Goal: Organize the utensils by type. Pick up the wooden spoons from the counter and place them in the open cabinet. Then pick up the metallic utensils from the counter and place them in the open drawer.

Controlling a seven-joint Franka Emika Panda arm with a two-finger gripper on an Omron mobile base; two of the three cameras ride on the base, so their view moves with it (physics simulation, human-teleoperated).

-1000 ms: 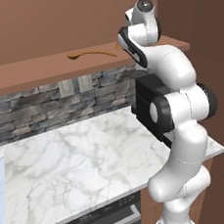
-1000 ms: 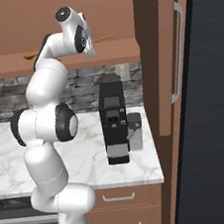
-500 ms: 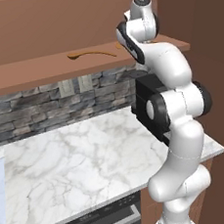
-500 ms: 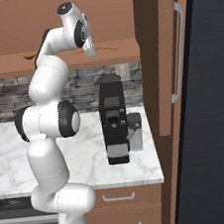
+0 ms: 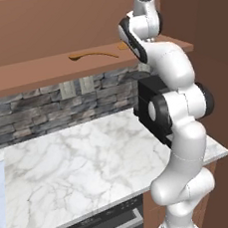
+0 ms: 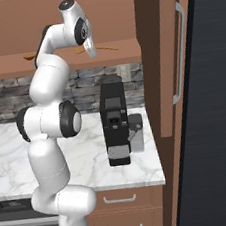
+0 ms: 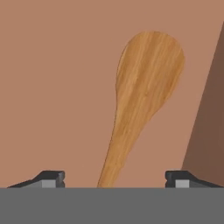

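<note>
With a coffee machine [image 6: 115, 122] on the counter [image 5: 82, 169] below, jaws wide apart, empty; wooden spoon [image 7: 140, 100] lies between them on the cabinet shelf [image 7: 57, 87].

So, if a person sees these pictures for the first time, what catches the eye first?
Probably the white arm, reaching high up to the open cabinet shelf. There a wooden spoon lies flat between the open jaws in the hand view, with another wooden spoon further along the shelf. Below, a black coffee machine stands on the marble counter.
</note>
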